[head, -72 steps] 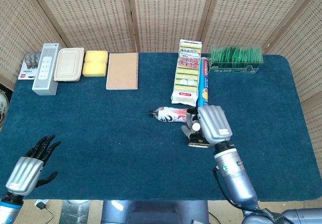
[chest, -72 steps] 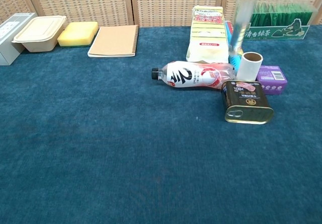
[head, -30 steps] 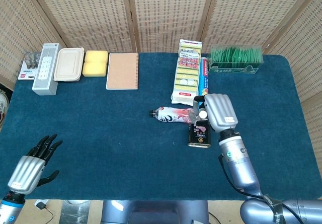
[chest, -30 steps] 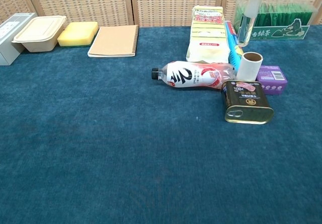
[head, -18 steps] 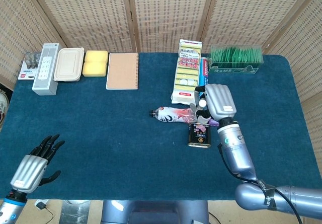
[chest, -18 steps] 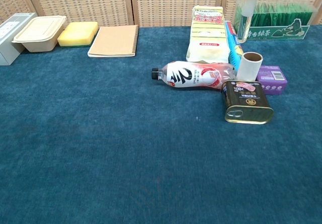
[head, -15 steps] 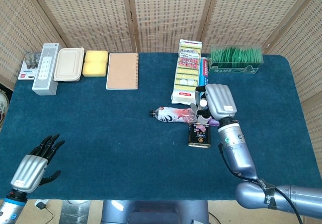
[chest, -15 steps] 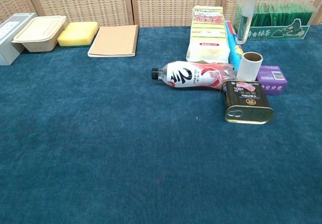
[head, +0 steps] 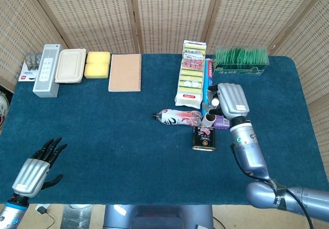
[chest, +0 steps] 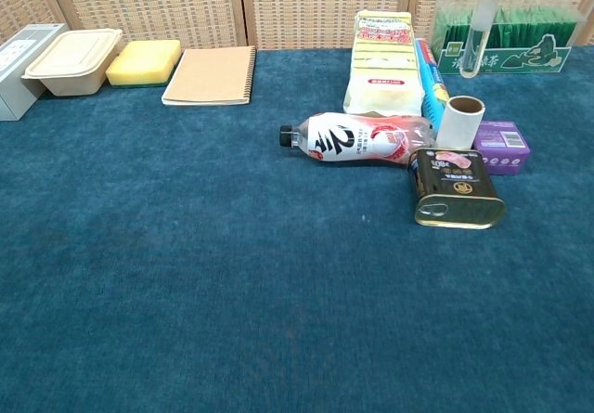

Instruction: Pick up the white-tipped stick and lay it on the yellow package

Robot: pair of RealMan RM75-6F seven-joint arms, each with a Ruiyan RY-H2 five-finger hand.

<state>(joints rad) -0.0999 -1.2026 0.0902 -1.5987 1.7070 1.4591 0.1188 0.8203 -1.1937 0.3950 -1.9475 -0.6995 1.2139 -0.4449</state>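
The white-tipped stick (chest: 477,37) is held upright by the right hand (head: 232,101), raised above the tabletop (head: 113,136) just right of the yellow package (head: 191,74). The left hand (head: 35,171) is kept low with fingers spread, holding nothing.

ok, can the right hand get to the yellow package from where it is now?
Probably yes. The right hand, holding the white-tipped stick, is just to the right of the yellow package. Only the low blue roll lies between them, and the package's top is bare.
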